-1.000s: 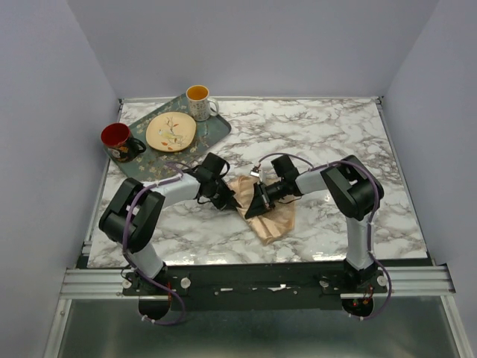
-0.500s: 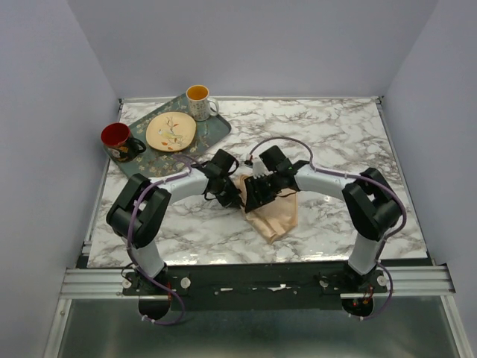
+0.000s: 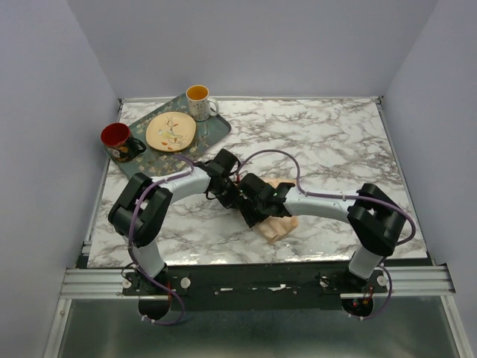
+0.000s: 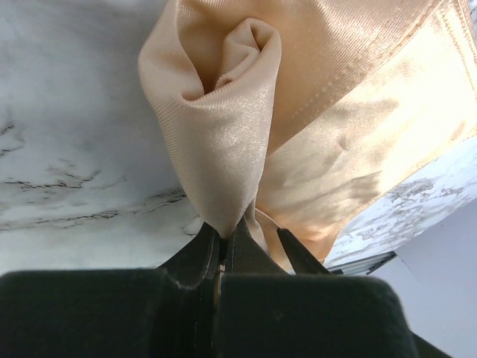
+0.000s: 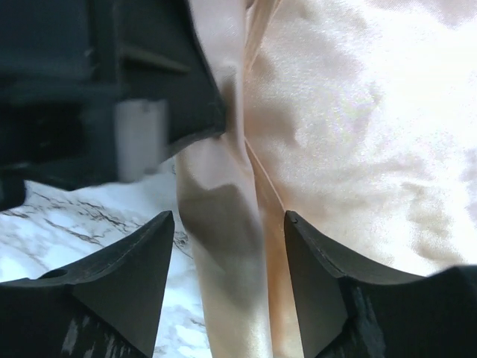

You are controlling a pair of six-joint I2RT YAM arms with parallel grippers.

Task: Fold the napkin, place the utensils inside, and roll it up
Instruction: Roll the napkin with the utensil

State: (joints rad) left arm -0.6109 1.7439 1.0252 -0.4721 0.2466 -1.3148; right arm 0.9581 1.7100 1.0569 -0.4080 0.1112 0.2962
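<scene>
The peach-tan napkin lies bunched at the table's front middle, mostly under the two arms. My left gripper is shut on a rolled fold of the napkin, which bulges out beyond the tips. In the top view the left gripper meets the right gripper over the cloth's left end. My right gripper stands open, with a rolled edge of the napkin lying between its fingers, untouched on both sides. No utensils show in any view.
A green floral tray sits at the back left with a cream floral plate and an orange mug on it. A red mug stands at the tray's left end. The left gripper's body fills the right wrist view's upper left.
My right gripper has gone from shut to open and slid left across the napkin toward the left gripper. The left gripper shifted slightly right and stays shut on the cloth.
</scene>
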